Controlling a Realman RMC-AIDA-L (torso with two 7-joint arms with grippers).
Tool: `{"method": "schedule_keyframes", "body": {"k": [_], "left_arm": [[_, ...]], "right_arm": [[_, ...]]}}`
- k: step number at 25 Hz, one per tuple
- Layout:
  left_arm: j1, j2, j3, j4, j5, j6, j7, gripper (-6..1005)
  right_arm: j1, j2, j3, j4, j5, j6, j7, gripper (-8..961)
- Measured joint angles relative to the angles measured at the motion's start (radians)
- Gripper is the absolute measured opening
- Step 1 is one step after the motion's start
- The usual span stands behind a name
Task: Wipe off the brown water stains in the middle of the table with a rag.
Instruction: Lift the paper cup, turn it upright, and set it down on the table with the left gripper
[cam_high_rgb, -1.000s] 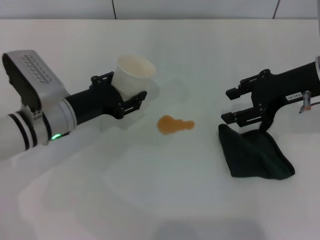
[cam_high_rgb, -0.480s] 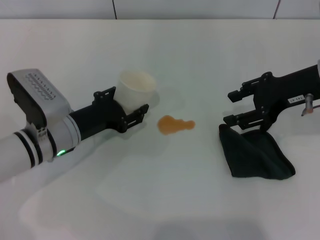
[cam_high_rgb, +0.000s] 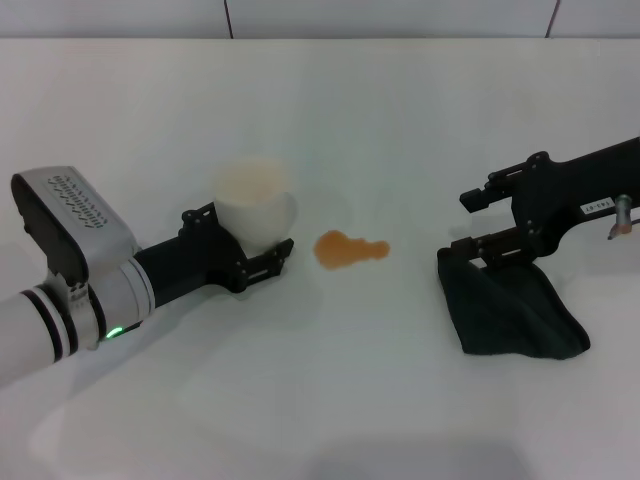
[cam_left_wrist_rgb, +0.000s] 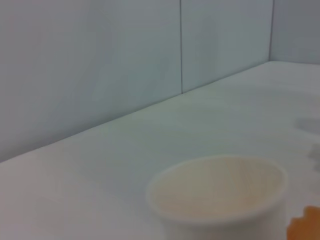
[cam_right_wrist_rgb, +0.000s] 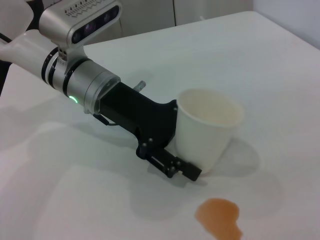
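Observation:
The brown water stain (cam_high_rgb: 348, 249) lies in the middle of the white table (cam_high_rgb: 400, 120); it also shows in the right wrist view (cam_right_wrist_rgb: 218, 215) and at the edge of the left wrist view (cam_left_wrist_rgb: 306, 227). The dark rag (cam_high_rgb: 510, 310) lies crumpled to its right. My right gripper (cam_high_rgb: 478, 221) is open, and its lower finger is at the rag's near top corner. My left gripper (cam_high_rgb: 250, 237) is open around a white paper cup (cam_high_rgb: 250, 200), upright just left of the stain. The cup is very low; I cannot tell if it touches the table. The cup also shows in the wrist views (cam_left_wrist_rgb: 220, 192) (cam_right_wrist_rgb: 205, 127).
A tiled wall (cam_high_rgb: 400, 15) runs behind the table's far edge. My left arm (cam_right_wrist_rgb: 75, 75) reaches across the table's left side, seen from the right wrist camera.
My left gripper has carried the cup down and towards the front left. My right gripper has drifted slightly right and down towards the rag. Stain and rag have not moved.

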Motion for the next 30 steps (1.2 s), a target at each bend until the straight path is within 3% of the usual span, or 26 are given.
{"method": "schedule_keyframes", "body": {"k": [8, 13, 30], "left_arm": [[-0.002, -0.001, 0.007, -0.001, 0.001, -0.001, -0.005, 837], [-0.002, -0.001, 0.007, 0.002, -0.004, -0.008, -0.003, 884], [-0.004, 0.006, 0.0, 0.042, -0.011, -0.007, -0.035, 885]], "right_arm": [[-0.011, 0.001, -0.003, -0.003, 0.0, 0.0, 0.0, 647], [-0.011, 0.001, -0.003, -0.005, 0.0, 0.0, 0.0, 647], [-0.003, 0.001, -0.009, -0.005, 0.0, 0.007, 0.005, 647]]}}
